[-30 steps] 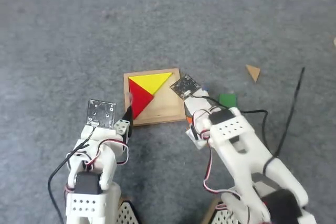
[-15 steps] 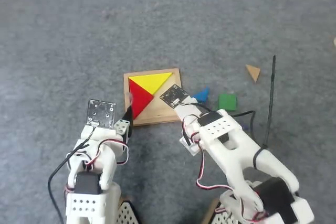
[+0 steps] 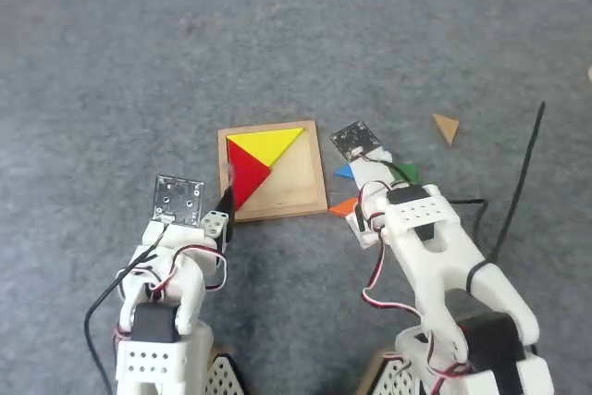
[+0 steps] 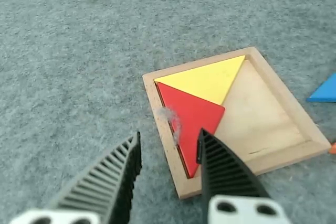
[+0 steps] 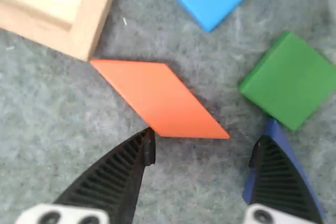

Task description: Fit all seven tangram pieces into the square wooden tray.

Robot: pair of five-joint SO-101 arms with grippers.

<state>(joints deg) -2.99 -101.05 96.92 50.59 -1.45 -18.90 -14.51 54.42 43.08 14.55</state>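
2 tangram pieces lie in the wooden tray point(image 3: 277, 214), 5 more on the grey mat point(image 3: 111, 80), and both grippers gape.

In the tray are 1 yellow triangle point(image 3: 265, 143) and 1 red triangle point(image 3: 245, 176), edge to edge. Outside it are 2 blue pieces point(image 3: 344, 172), 1 orange parallelogram point(image 3: 343, 206), 1 green square point(image 3: 406, 173) and 1 tan triangle point(image 3: 447, 127), all to the right. The high view shows only slivers of blue, orange and green past the right arm. The right wrist view shows the orange piece whole, 1 tip just beside the tray's corner, with the right gripper point(image 5: 206, 137) spread around its end. The left gripper point(image 4: 169, 135) hangs with fingers apart over the tray's rim by the red triangle. 0.5 s ago the right arm hung over the tray's right edge; it has swung right, while the left arm has kept still.
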